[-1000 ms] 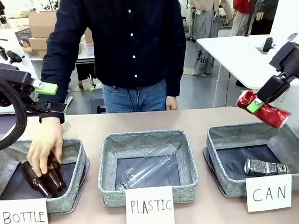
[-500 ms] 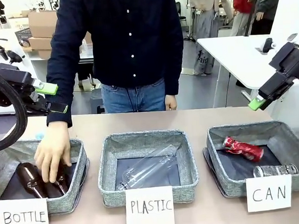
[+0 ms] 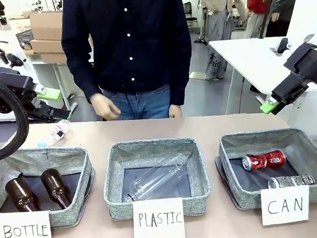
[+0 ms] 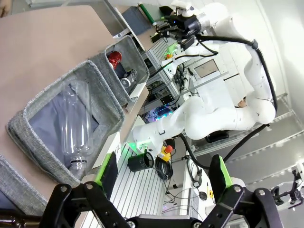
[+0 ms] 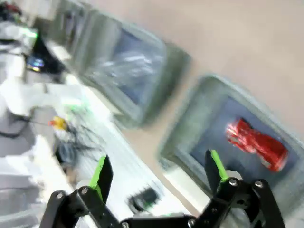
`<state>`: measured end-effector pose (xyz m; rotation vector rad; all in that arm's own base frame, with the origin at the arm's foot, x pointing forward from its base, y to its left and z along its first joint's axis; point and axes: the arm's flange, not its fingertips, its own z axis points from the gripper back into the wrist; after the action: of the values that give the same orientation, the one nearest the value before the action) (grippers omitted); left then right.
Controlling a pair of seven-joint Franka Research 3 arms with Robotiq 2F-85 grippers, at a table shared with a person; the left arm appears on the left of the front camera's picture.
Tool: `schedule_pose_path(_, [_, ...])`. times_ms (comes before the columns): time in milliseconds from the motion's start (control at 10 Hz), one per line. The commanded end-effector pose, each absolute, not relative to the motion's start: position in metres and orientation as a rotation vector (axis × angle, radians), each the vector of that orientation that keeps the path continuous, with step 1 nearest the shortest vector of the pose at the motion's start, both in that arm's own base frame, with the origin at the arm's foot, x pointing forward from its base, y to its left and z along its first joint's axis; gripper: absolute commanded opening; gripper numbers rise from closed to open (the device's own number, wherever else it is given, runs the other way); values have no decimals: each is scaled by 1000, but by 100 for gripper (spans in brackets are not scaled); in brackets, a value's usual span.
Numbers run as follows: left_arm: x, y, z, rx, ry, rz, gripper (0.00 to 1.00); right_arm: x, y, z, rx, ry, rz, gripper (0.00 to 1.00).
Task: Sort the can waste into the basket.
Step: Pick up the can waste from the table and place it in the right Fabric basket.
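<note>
Red crushed can (image 3: 263,160) and silver-grey can (image 3: 291,181) lie in the CAN basket (image 3: 232,144), below the right gripper (image 3: 268,105), which hangs wide open and empty above its far right corner; nothing stands between. Left gripper (image 4: 160,176), likewise spread and empty, hovers beyond the BOTTLE basket (image 3: 77,155) holding two brown bottles (image 3: 37,190); a clear plastic bottle (image 3: 157,177) lies in the PLASTIC basket (image 3: 112,155).

right wrist view blurred; red can (image 5: 256,144) smeared.

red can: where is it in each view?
Front: red can lying in the CAN basket, lower right.
Left wrist: small red shape in the farther basket, upper middle.
Right wrist: blurred, right of centre, in the basket.
Shared landmark: the CAN basket itself.
</note>
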<state>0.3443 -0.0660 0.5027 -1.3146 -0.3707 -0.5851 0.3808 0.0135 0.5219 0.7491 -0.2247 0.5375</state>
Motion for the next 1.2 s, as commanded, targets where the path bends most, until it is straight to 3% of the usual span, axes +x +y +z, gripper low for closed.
schedule_pose_path(0, [344,-63,504,-1312,-372,-602,100,386,15,559,1341,-345,142,100])
schedule_pose_path(200, [344,-63,504,-1312,-372,-602,100,389,15,568,1533,-349,22,100])
schedule_pose_path(300, [344,-63,504,-1312,-372,-602,100,398,20,563,1475,-378,-29,100])
schedule_pose_path(400, [344,-63,504,-1312,-372,-602,100,382,13,572,1209,-246,316,100])
schedule_pose_path(1100, [344,-63,504,-1312,-372,-602,100,382,13,572,1209,-246,316,100])
